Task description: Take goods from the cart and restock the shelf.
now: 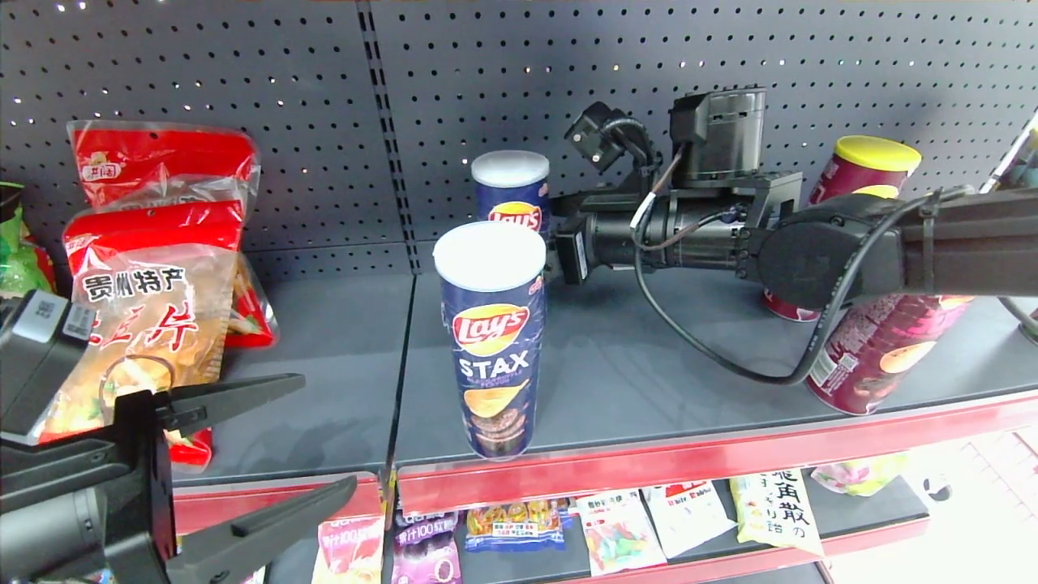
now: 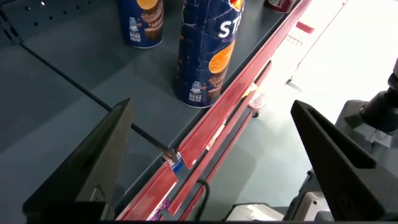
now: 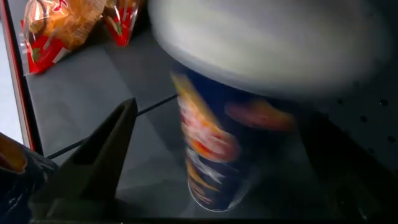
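In the head view, two chip cans are seen upright on the shelf point(image 1: 649, 365): the front can point(image 1: 491, 341) at its edge, the rear can point(image 1: 511, 191) beside the right gripper point(image 1: 558, 237). The left gripper point(image 1: 272, 454) is held low.

In the left wrist view, its jaws are spread, with nothing held.

In the right wrist view, one finger point(image 3: 102, 155) is seen apart from the blurred rear can point(image 3: 230, 143); the jaws are apart.

left gripper point(image 1: 324, 434): matte black, two long tapered wedge jaws | right arm point(image 1: 819, 251): black, rounded joint housing, strapped with ties | wrist point(image 1: 681, 231): black cylinder, boxy camera mount point(image 1: 718, 130) on top | cable point(image 1: 758, 377): black, looping under, white sleeve at plug
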Robot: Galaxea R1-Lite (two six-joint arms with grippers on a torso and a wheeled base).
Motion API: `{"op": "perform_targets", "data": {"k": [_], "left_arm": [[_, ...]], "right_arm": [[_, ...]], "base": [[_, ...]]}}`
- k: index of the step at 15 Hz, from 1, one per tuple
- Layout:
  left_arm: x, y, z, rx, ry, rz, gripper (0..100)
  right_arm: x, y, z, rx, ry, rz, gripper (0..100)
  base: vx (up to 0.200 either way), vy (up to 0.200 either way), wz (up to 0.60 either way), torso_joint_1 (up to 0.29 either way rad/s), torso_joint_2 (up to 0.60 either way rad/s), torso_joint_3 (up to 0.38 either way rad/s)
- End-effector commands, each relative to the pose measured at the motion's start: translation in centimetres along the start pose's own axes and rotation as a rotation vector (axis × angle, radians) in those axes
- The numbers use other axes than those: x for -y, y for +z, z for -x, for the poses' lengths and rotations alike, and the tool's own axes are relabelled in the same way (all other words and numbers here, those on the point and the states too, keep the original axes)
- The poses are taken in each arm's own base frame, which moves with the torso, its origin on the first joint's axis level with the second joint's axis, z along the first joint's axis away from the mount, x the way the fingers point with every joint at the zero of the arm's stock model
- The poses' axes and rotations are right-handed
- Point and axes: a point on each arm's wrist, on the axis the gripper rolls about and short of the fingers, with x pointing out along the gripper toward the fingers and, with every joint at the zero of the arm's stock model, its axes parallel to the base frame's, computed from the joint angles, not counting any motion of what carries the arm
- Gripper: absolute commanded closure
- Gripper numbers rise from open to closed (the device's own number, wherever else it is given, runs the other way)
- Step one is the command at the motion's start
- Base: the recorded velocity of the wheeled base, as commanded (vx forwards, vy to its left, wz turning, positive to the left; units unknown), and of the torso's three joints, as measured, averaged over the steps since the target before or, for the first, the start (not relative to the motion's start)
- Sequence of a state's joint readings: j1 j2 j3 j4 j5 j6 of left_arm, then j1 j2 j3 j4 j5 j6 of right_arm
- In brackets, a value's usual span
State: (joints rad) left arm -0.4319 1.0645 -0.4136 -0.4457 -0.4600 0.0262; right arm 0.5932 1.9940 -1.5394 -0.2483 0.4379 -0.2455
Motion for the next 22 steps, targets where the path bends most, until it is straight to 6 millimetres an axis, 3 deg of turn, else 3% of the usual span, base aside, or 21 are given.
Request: {"op": "perform_targets", "data": {"k": [1,6,9,12,15,17,18,19,22], "left_arm": [[-0.1,-0.2,-0.2,-0.013,0.000,0.007,0],[-0.4,-0.2,-0.7,-0.027,0.003,0.013,0],[-1.1,-0.1,-1.4,-0.042,0.040,0.026,0],[-1.9,0.1,-2.0,-0.051,0.064,0.035,0],[-2.5,-0.2,-2.9,-0.087,0.089,0.046,0],[-3.0,-0.8,-3.9,-0.127,0.090,0.063,0],[-3.1,-0.8,-4.1,-0.133,0.088,0.065,0],[-3.5,-1.0,-4.9,-0.157,0.091,0.063,0],[-4.3,-1.4,-6.4,-0.197,0.085,0.033,0]], "right_arm": [[-0.4,0.6,1.0,0.007,-0.004,0.004,0],[-1.9,-0.3,4.6,-0.059,-0.063,-0.026,0],[-2.2,-1.3,8.4,-0.109,-0.150,-0.052,0],[-3.2,-1.9,10.9,-0.130,-0.175,-0.062,0],[-5.2,-2.4,13.8,-0.138,-0.173,-0.061,0],[-7.7,-3.7,17.5,-0.144,-0.165,-0.055,0],[-8.1,-3.9,18.1,-0.146,-0.164,-0.056,0],[-9.7,-4.7,20.7,-0.130,-0.165,-0.051,0],[-12.1,-5.8,24.5,-0.080,-0.183,-0.038,0]], "base": [[0.000,0.000,0.00,0.000,0.00,0.000],[0.000,0.000,0.00,0.000,0.00,0.000],[0.000,0.000,0.00,0.000,0.00,0.000],[0.000,0.000,0.00,0.000,0.00,0.000],[0.000,0.000,0.00,0.000,0.00,0.000],[0.000,0.000,0.00,0.000,0.00,0.000],[0.000,0.000,0.00,0.000,0.00,0.000],[0.000,0.000,0.00,0.000,0.00,0.000],[0.000,0.000,0.00,0.000,0.00,0.000]]}}
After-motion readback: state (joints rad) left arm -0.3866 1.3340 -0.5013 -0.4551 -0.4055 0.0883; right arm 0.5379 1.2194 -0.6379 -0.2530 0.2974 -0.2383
